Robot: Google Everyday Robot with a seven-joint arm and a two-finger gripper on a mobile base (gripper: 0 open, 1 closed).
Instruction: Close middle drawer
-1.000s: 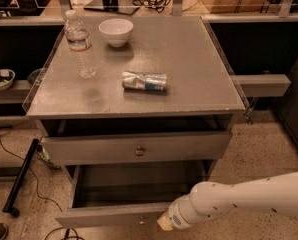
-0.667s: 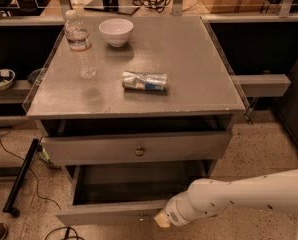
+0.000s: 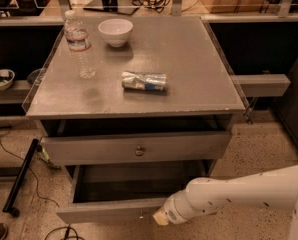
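- Since a second ago the white robot arm (image 3: 239,191) has crept a bit toward 9 o'clock. The gripper (image 3: 160,218) now sits at the drawer's front panel, just at 3 o'clock of the knob. The drawer itself has slid in slightly.
- The middle drawer (image 3: 104,211) is a wide, shallow grey one with a low front and a small round metal knob (image 3: 141,215). It's at 6 o'clock in the view, pulled well out, with its bare grey inside showing.
- I can't tell whether the gripper is open or closed. It looks touching or just beside the panel.
- To do this well, imo: press flat on the panel close to the knob and push straight toward 12 o'clock. An off-centre shove could skew it on its rails.
- The taller-fronted grey top drawer (image 3: 89,149), at 12 o'clock of it, also sticks out slightly, so I'd keep the wrist low under that edge.
- Room-wise, the speckled floor (image 3: 259,149) is open at 3 o'clock. A black bar (image 3: 20,176) lies at 9 o'clock, well apart.
- Up top, the clear plastic water bottle (image 3: 79,44), white bowl (image 3: 115,31) and crushed silver-blue can (image 3: 144,81) are out of the way.
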